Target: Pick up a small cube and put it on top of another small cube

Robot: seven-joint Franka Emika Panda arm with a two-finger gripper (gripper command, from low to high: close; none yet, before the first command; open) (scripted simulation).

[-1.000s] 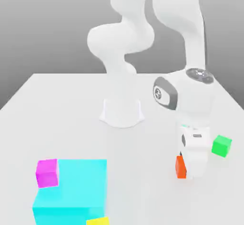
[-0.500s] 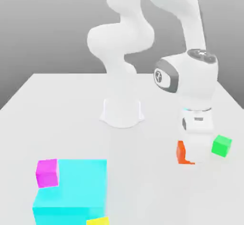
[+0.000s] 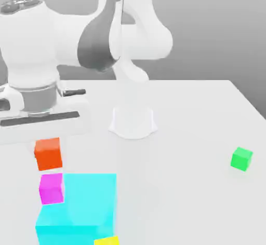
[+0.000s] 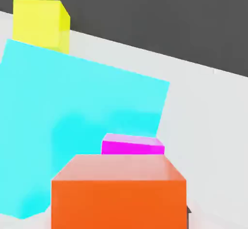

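The orange-red cube [image 3: 49, 158] has swung from the exterior view's right to its left, and is now gripped in the claw [image 3: 48, 152]. From it the magenta cube [image 3: 51, 189] lies close at six o'clock in that view, by the cyan block's [image 3: 85, 200] ten-o'clock corner; above, the arm [image 3: 98, 39] reaches toward nine, its hand pointing down.

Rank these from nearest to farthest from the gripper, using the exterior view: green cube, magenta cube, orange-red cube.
1. Orange-red cube: held, exterior view's left.
2. Magenta cube: lower in that view, same side.
3. Green cube: exterior view's right.
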